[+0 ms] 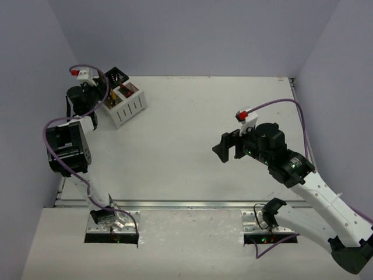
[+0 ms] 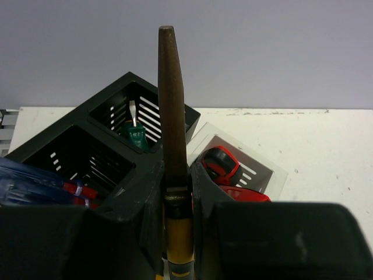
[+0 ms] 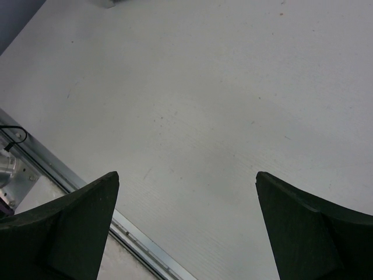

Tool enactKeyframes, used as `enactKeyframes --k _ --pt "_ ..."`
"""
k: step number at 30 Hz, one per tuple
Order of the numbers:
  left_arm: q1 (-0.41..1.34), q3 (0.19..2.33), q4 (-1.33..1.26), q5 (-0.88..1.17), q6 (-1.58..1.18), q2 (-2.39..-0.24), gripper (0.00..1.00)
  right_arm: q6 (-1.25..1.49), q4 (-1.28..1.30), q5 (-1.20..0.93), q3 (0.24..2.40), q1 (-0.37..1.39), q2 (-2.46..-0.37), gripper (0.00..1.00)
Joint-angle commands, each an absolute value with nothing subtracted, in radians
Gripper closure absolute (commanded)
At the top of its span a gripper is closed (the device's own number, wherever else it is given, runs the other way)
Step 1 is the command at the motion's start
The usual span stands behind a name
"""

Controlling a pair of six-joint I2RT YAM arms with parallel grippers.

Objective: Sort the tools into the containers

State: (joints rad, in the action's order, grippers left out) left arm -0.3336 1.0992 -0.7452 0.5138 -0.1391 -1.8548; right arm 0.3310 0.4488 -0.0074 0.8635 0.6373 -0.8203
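The left pincer is pinching a yellow-handled tool just above its handle, with the dark metal end pointing up and away. Seen edge-on, it is probably one of the pliers. It hangs just over the containers at the far left of the desk, so the step in hand looks like the drop-off. The next move calls for simply letting go.

The left wrist view shows the contents. A green-handled screwdriver stands in the black bin, blurred slim screwdrivers lie by its nearer compartment, and a utility knife sits in the white bin. The top view shows none of that detail. It does show the right pincer spread wide, well apart from the bins, over bare desk.
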Motion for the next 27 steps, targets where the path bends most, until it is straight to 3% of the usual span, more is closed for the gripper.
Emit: enactKeyframes --k 1,7,9,10,12,15,21,25,27 --pt "-0.339 1.079 -0.888 0.534 -0.145 -1.844 1.0 0.31 0.398 -0.026 0.859 0.637 -0.801 0.01" --pt "-0.339 1.059 -0.894 0.523 -0.156 -1.839 0.93 0.305 0.38 -0.041 0.843 0.636 -0.787 0.01" --pt "-0.339 1.053 -0.899 0.524 -0.162 -1.839 0.85 0.305 0.379 -0.045 0.843 0.637 -0.782 0.01" --pt "-0.339 1.052 -0.902 0.524 -0.167 -1.835 0.72 0.303 0.379 -0.046 0.843 0.637 -0.781 0.01" --pt "-0.339 1.049 -0.904 0.524 -0.178 -1.824 0.36 0.302 0.377 -0.044 0.842 0.637 -0.776 0.01" --pt "-0.339 1.043 -0.905 0.525 -0.18 -1.808 0.28 0.299 0.376 -0.044 0.841 0.637 -0.773 0.01" --pt "-0.337 1.008 -0.94 0.503 -0.236 -1.714 0.24 0.296 0.367 -0.039 0.843 0.637 -0.783 0.01" --pt "-0.318 1.032 -0.832 0.36 -0.312 -1.581 0.0 0.29 0.387 0.02 0.858 0.636 -0.825 0.01" --pt "-0.292 1.104 -0.639 0.198 -0.362 -1.481 0.0 0.288 0.427 0.071 0.879 0.635 -0.855 0.01"
